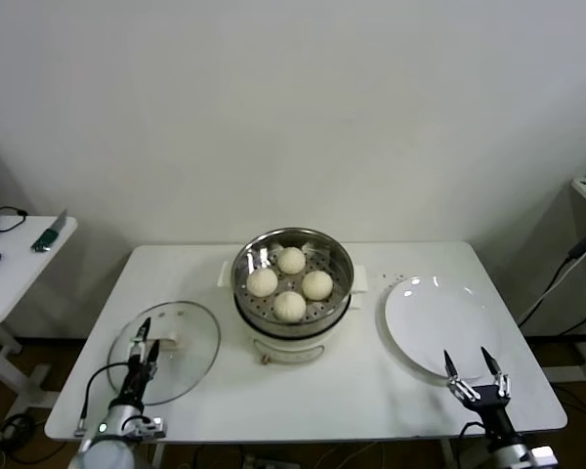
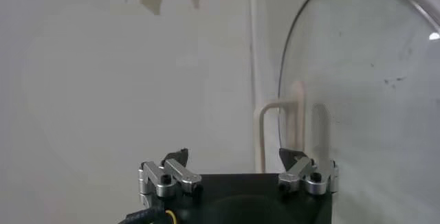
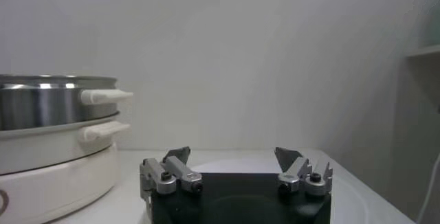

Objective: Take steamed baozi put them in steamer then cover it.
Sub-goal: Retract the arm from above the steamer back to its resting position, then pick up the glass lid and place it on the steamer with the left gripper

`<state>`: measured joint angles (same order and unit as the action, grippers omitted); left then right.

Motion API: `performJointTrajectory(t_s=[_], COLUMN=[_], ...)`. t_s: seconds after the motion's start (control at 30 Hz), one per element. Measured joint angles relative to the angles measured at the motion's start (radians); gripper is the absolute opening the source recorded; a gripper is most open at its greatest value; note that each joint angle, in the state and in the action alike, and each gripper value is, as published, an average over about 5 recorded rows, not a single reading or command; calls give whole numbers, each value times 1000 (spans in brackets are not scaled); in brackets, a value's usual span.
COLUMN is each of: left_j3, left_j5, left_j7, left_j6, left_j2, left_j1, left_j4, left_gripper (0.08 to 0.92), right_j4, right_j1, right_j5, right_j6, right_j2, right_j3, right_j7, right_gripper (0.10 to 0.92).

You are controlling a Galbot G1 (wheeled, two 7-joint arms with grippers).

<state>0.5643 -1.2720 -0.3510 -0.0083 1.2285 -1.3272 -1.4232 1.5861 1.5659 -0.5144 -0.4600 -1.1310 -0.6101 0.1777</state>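
White table (image 1: 371,391): four baozi (image 1: 290,306) sit in the steamer (image 1: 293,256), cover (image 1: 193,332) flat alongside. Left gripper (image 1: 145,337), fingers apart, hovers at the cover's handle (image 1: 167,343), apparently to grasp it. Right gripper (image 1: 474,367) idles open by the plate (image 1: 439,318).

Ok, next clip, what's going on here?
All four baozi sit in the steamer at the table's centre. The glass lid lies flat on the table to the steamer's left, not yet on. The left gripper is over the lid, fingers open near its cream handle. The right gripper hangs open at the empty white plate's near edge.
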Motion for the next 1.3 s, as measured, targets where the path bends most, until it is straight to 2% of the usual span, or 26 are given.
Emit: performJointTrajectory(t_s=[0.17,0.27,0.63,0.87,0.97,1.07,1.3], left_j3=[-8,-9,-10,-10,-10,-14,-23], left_j5=[6,7,10,10,13,21,65], left_j7=[1,1,1,2,3,7,30], left_j6=[10,15,31,37,41,47,81], left_j2=[3,6,25,30,28,23,-13], left_j1=[22,28,36,38,35,29,6], left_j4=[20,30,48,47,41,28,-53], left_gripper=[820,777,463,229,159,134,134], right_j4=[-4,-5,-5,1,3,6,10], right_j1=[0,1,1,4,6,6,5], right_j5=[1,2,13,16,16,17,25], right_j6=[-4,-5,-7,-8,-8,-8,-5], right_j2=[-4,-7,-24,-27,-25,-23,-17], right_j3=[-1,-1,-1,-7,-11,-13,-22], right_j7=[0,0,1,1,1,1,-4], right_gripper=[823,823,823,823,823,823,823])
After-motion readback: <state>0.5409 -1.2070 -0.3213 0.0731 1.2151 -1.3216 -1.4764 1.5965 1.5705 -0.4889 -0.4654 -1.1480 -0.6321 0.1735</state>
